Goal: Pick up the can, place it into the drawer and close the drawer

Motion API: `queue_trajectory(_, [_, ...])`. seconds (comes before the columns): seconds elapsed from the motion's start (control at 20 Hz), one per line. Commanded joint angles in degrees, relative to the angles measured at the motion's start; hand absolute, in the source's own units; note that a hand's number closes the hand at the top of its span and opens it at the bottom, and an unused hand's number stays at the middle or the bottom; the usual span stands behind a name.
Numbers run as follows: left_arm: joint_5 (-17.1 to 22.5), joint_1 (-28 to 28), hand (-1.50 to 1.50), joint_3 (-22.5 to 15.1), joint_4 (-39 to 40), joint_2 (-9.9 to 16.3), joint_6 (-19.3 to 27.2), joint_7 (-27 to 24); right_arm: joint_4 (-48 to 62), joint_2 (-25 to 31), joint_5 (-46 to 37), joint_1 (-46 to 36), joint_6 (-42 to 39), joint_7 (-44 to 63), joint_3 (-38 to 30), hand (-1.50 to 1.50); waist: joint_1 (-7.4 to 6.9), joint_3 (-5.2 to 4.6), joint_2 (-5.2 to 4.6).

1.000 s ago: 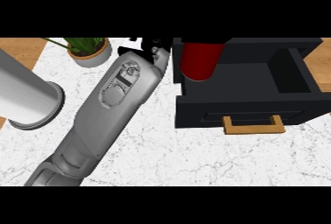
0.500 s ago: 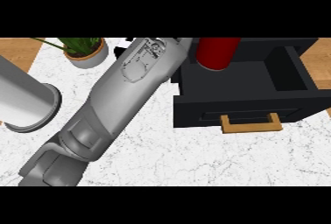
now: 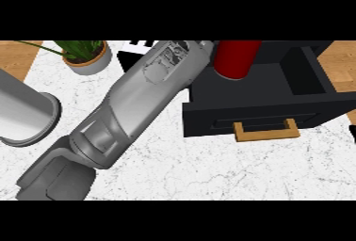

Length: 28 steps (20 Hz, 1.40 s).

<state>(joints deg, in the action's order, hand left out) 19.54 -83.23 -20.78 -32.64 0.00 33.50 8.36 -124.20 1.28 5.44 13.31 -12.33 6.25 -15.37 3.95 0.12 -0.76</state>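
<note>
Head view: a grey forearm [image 3: 132, 113] runs diagonally from the lower left of the frame up to the top centre, crossing the white marbled surface [image 3: 208, 174]. Its robot hand is hidden at the top edge behind the wrist end of the arm, so whether its fingers are apart, together or curled on anything cannot be told, and which of the robot's two arms this is does not show for certain either.

The red can [image 3: 235, 59] stands at the top of the frame, just right of the forearm's upper end, touching or almost touching it. Its top is cut off by the frame edge. It sits over the open black drawer [image 3: 264, 94], at the drawer's upper left part; whether it rests on the drawer floor or hangs above it cannot be judged.

The drawer is pulled out, its front wall with a wooden handle [image 3: 266, 131] facing the lower edge of the frame.

At the upper left stands a potted plant [image 3: 87, 54] in a pale pot. At the left edge stands a large grey cylinder [image 3: 24, 115].
</note>
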Motion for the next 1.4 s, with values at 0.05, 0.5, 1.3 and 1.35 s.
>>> queue_trajectory(0.05, [3.33, -2.82, 1.50, -0.69, 6.56, 0.00, -0.64, -2.89, 1.42, 0.82, 1.30, -0.41, -0.87, -0.66, -1.16, -1.50, 0.85, 0.04, -0.38])
queue_trajectory(0.5, [6.28, -2.95, 1.50, -5.95, 10.06, 0.00, 1.57, -7.17, 3.26, 1.06, -2.07, -4.92, 0.84, 0.93, 1.04, -1.50, 1.96, 0.06, -0.80])
queue_trajectory(1.3, [9.28, 2.60, -1.50, -13.40, 11.81, 0.00, 7.51, -11.59, 2.39, 1.44, -2.00, -8.69, 2.22, 3.63, 1.76, -1.50, 3.21, 0.01, -1.05])
queue_trajectory(1.35, [9.82, 1.76, -1.50, -14.82, 10.38, 0.00, 9.15, -9.09, 3.24, 2.45, -0.67, -9.34, 1.27, 3.02, 0.79, -1.50, 3.71, 0.07, -0.93])
